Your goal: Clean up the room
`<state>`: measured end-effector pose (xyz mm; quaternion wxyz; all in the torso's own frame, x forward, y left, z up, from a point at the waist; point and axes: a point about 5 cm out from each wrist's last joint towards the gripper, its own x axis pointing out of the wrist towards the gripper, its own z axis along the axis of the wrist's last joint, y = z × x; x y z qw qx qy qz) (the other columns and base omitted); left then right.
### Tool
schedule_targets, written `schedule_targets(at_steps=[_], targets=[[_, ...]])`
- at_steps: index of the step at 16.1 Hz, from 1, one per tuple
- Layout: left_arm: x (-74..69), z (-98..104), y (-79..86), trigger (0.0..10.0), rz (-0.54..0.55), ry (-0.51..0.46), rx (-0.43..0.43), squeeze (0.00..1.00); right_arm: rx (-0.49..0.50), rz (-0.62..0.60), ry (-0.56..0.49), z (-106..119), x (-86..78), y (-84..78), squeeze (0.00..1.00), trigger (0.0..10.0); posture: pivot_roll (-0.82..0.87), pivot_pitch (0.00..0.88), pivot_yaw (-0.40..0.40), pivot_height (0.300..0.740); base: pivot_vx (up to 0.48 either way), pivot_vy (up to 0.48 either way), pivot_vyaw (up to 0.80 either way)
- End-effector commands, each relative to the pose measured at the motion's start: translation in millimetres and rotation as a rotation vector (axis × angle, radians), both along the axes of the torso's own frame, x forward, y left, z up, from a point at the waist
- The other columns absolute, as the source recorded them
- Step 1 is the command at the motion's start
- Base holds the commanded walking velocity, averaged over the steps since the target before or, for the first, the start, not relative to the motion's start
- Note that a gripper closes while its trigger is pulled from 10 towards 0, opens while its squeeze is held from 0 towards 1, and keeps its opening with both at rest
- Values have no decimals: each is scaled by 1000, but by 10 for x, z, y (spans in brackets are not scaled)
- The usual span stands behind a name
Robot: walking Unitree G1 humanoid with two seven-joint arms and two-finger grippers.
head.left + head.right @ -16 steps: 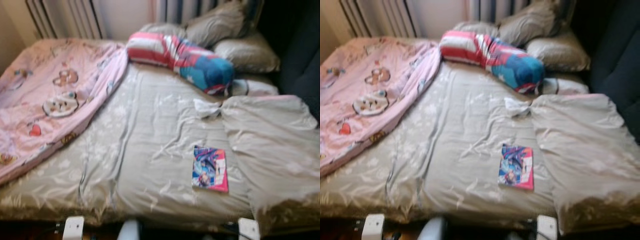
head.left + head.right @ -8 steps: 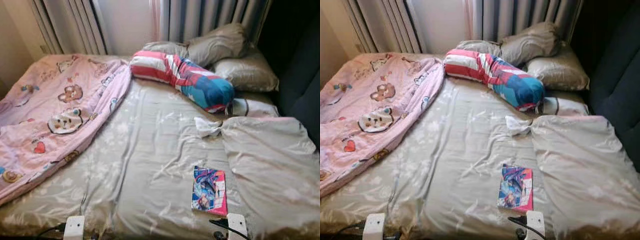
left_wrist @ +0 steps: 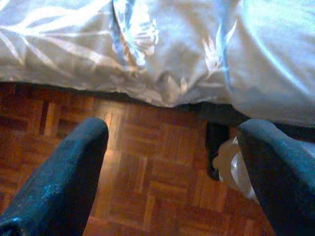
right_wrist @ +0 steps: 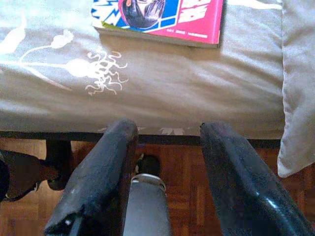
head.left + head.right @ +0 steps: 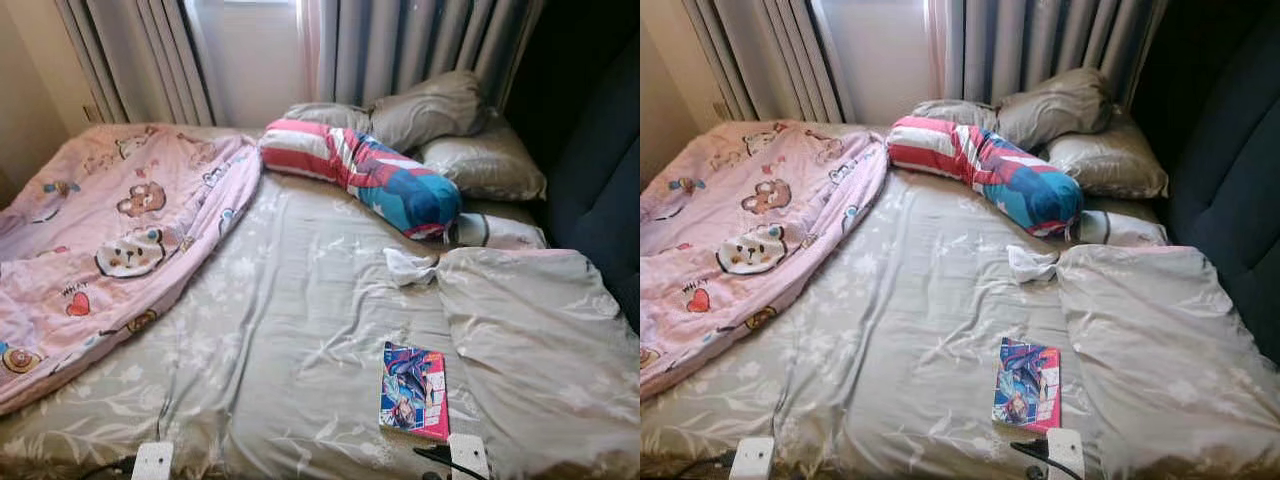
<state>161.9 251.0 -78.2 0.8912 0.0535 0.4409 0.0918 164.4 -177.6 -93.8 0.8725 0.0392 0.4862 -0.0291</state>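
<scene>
Standing at the foot edge of the bed (image 5: pixel 300 300), the robot faces an untidy cover. A book (image 5: pixel 414 390) with a pink and blue cover lies flat near the foot edge, toward the right side, just beside a loose grey duvet (image 5: pixel 540 350) bunched at the right corner. A pink blanket (image 5: pixel 110 240) with bear prints is heaped along the left side. A striped red, white and blue bolster (image 5: pixel 365 175) rests across the head end in front of grey pillows (image 5: pixel 440 110), and a small white cloth (image 5: pixel 408 266) lies near the middle.

The right claw (image 4: pixel 165 196) hangs below the bed's foot edge over the wood floor (image 4: pixel 236 157), fingers parted and holding nothing, with the book just above it on the cover. The left claw (image 3: pixel 172 172) hangs likewise near the left of the foot edge, fingers wide apart and empty.

Risks, as judged: the book lies flat on soft bedding, so a finger may press into the cover and snag the fabric instead of the book. A raised arm could catch the mattress edge. The duvet close by may be dragged along.
</scene>
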Motion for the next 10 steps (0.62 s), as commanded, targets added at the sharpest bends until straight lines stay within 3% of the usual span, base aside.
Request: schedule_targets(at_steps=[1,6,10], targets=[[-57,-33,-16,10000,-8,31,-1,0,-4,4,6,-3,-4,5,0,10000,161,0,-19,740,0,0,0],[-4,-36,-84,10000,-59,51,3,0,-11,6,-10,6,15,18,0,10000,157,0,-10,740,0,0,0],[14,-31,-92,10000,-50,48,2,0,-9,1,-17,15,40,29,0,10000,155,13,-3,740,0,0,800]])
